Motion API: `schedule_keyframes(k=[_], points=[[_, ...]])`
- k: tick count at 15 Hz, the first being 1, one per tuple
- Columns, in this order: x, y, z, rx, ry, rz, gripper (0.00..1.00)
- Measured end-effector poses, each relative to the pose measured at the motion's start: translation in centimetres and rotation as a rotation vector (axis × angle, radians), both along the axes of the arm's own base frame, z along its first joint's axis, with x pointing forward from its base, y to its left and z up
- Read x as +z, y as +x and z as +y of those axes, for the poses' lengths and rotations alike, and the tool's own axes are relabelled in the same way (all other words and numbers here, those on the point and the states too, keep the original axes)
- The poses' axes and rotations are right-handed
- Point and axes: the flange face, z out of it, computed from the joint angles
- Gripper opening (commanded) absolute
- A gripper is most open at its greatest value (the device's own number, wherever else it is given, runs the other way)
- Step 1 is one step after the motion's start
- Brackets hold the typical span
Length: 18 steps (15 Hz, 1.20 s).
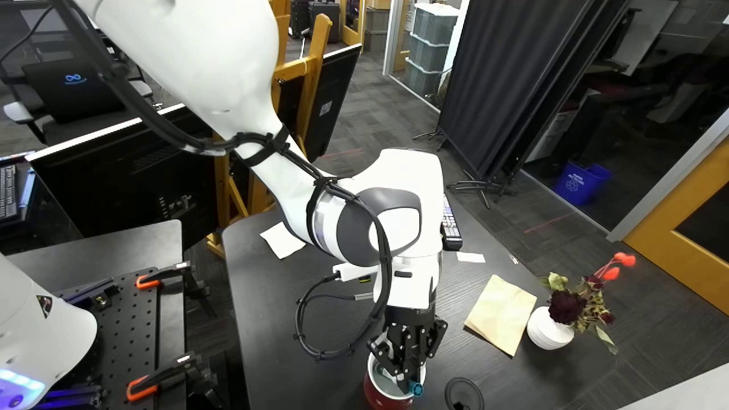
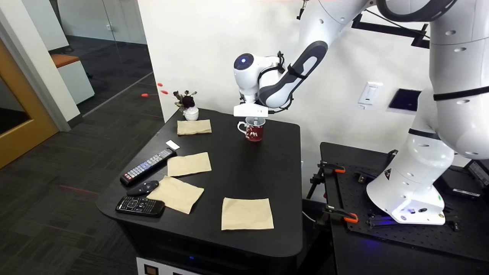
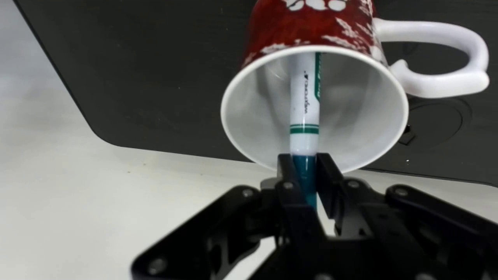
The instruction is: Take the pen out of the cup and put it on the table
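The cup (image 3: 268, 29) is a red mug with white leaf patterns, a white inside and a white handle. It stands upright on the black table (image 2: 259, 172) near the wall, and also shows in both exterior views (image 1: 377, 398) (image 2: 255, 133). The pen (image 3: 304, 105) is a white marker with green print and a teal cap, standing cap up inside the cup. My gripper (image 3: 304, 160) is shut on the teal cap, with its fingertips at the cup's rim. In an exterior view the gripper (image 1: 405, 378) is over the cup and the teal pen end pokes out beside it.
A white vase with flowers (image 2: 191, 114) stands at the table's far corner. Several brown paper sheets (image 2: 247, 214) lie about. A long remote (image 2: 148, 166), two smaller black remotes (image 2: 140, 206) and a white card (image 2: 172, 144) lie along one edge. A wall borders the table behind the cup.
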Motion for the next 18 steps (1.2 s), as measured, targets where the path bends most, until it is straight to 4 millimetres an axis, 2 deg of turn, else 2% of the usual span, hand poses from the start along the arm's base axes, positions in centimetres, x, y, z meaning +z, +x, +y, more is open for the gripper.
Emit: schedule_keyframes(k=[4, 8, 14, 18], points=[[1.1, 0.2, 0.1, 0.02, -0.026, -0.007, 0.05], [3.9, -0.4, 0.2, 0.061, -0.062, -0.019, 0.05], [9.1, -3.3, 0.8, 0.109, -0.116, -0.018, 0.05], [12.1, -5.4, 2.0, 0.138, -0.115, -0.058, 0.05]])
